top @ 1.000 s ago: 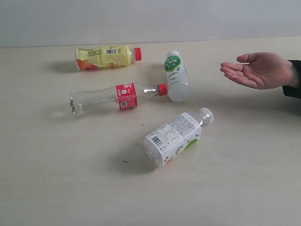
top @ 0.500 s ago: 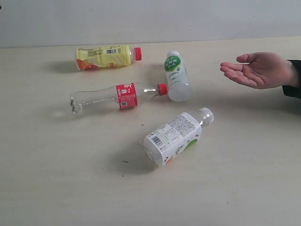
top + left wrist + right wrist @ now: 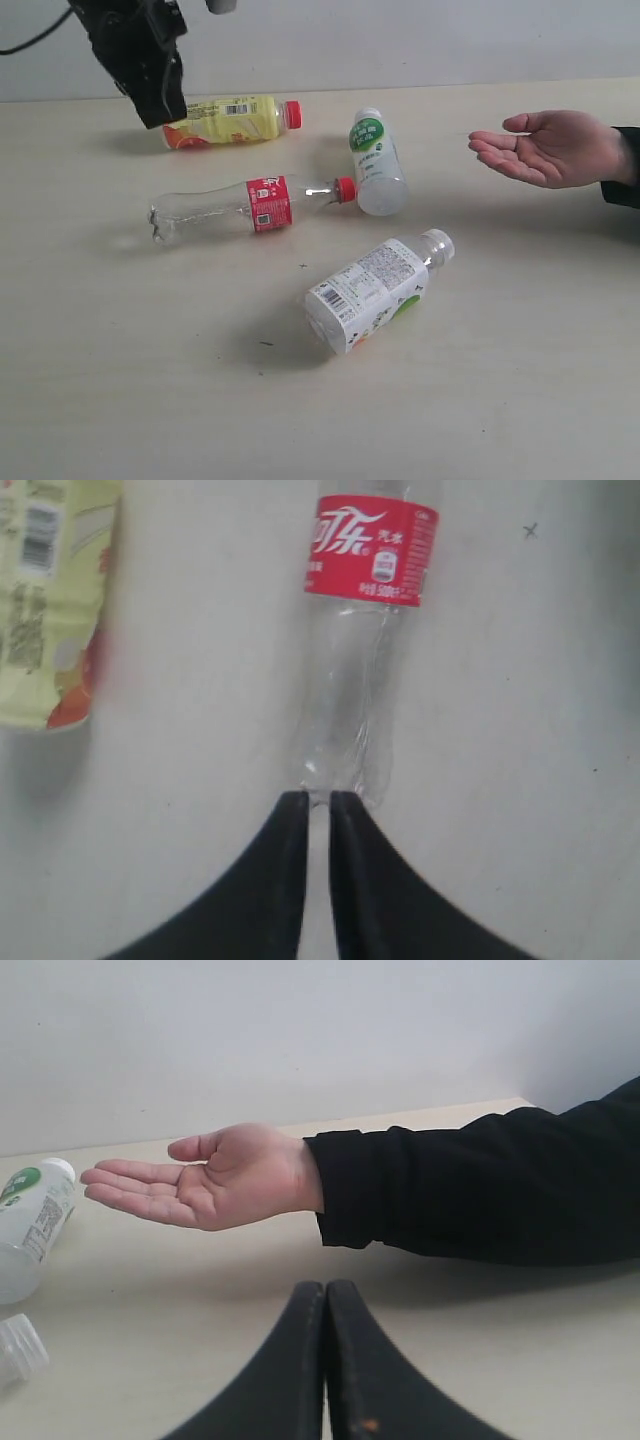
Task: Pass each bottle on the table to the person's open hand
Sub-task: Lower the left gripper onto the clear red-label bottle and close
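Hovering over the table [image 3: 500,400], the left gripper [image 3: 319,798] keeps its jaws a thin slit apart, empty, with its tips aimed at the clear bottle [image 3: 250,207]. The right gripper [image 3: 325,1285] has its jaws pressed together, facing the open hand [image 3: 550,148]. Yellow bottle [image 3: 225,120], green-labelled bottle [image 3: 375,162] and white-labelled bottle [image 3: 375,290] lie on their sides, as does the clear one.

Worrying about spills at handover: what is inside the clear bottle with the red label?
Nothing visible: the clear bottle lets the table show through its body, no liquid seen. The part behind its red label is covered.
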Controlling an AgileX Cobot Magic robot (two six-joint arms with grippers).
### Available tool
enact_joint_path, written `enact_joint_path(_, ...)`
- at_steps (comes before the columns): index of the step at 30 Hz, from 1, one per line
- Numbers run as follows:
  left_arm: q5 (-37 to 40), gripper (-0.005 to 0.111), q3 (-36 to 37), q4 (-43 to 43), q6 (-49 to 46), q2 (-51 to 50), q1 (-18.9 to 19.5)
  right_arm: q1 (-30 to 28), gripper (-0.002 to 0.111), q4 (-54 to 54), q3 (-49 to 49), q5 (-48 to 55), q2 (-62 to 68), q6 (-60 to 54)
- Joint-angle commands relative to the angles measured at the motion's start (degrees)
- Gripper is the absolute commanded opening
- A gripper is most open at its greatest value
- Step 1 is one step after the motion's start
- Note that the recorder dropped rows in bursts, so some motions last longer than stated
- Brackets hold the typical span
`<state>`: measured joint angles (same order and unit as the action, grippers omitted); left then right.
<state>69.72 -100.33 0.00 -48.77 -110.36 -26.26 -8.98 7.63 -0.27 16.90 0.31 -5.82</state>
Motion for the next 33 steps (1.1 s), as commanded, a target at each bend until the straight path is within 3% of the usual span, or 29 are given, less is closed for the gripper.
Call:
enact_joint_path(1, 0.2, 0.044, -0.8, -0.6, -2.0, -1.9, -0.6, -0.4, 0.000, -0.1, 0.3, -0.3, -0.3, -0.1)
enact_joint_path(3, 0.2, 0.074, -0.8, -0.7, -1.9, -2.7, -0.6, -0.4, 0.000, -0.1, 0.3, -0.3, -0.3, -0.1)
enact_joint_path(5, 0.2, 0.094, -0.7, -0.7, -1.1, -3.4, -0.5, -0.4, 0.000, -0.1, 0.3, -0.3, -0.3, -0.1)
enact_joint_path(7, 0.2, 0.101, 0.0, -1.0, -0.8, -3.9, -0.6, -0.4, 0.000, -0.1, 0.3, -0.3, -0.3, -0.1)
enact_joint_path(17, -0.5, 0.087, 1.7, -0.8, -0.7, -8.5, -0.6, -0.4, 0.000, -0.1, 0.3, -0.3, -0.3, -0.1)
enact_joint_path(33, -9.5, 0.087, 1.7, -1.1, -1.3, -17.7, -0.5, -0.4, 0.000, -0.1, 0.3, -0.3, -0.3, -0.1)
